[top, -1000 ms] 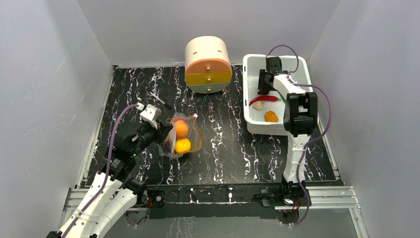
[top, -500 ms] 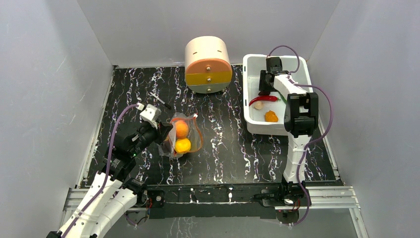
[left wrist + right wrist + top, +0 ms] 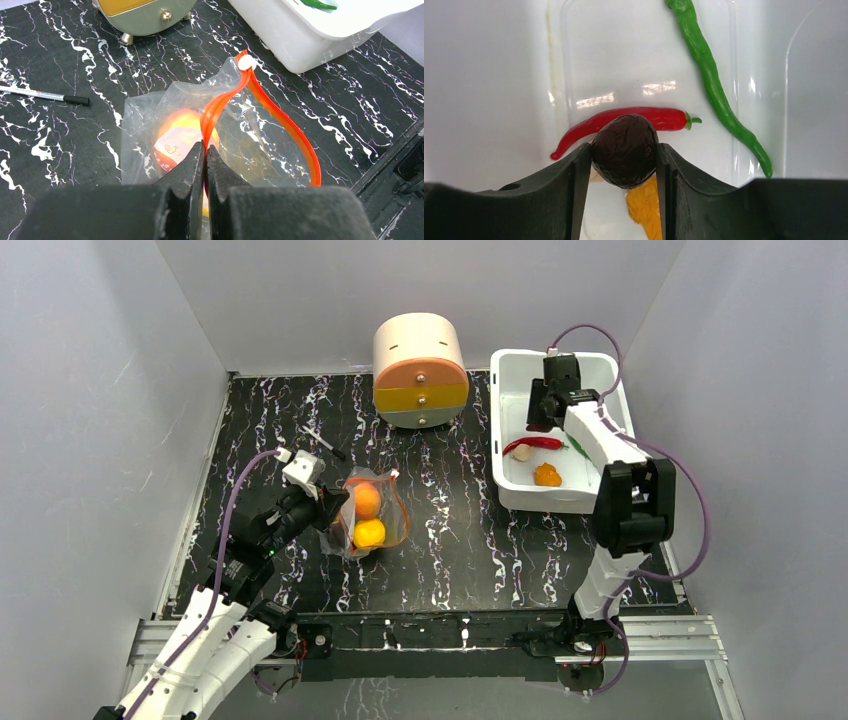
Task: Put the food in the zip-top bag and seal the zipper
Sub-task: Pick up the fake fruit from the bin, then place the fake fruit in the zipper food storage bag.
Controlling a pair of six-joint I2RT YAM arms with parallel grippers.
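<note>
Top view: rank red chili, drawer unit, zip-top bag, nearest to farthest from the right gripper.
1. red chili, in the tub beside the right gripper.
2. drawer unit, back centre, to its left.
3. zip-top bag, farthest, front left.

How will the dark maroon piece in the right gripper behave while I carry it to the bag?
Probably slippery: the dark maroon piece looks smooth, glossy and rounded, and the right gripper touches only its sides. Likely rigid, since the fingers leave no visible dent. Released on a flat surface, it may roll.

Grey walls (image 3: pixel 100 390) enclose a black marbled table (image 3: pixel 450 540)
</note>
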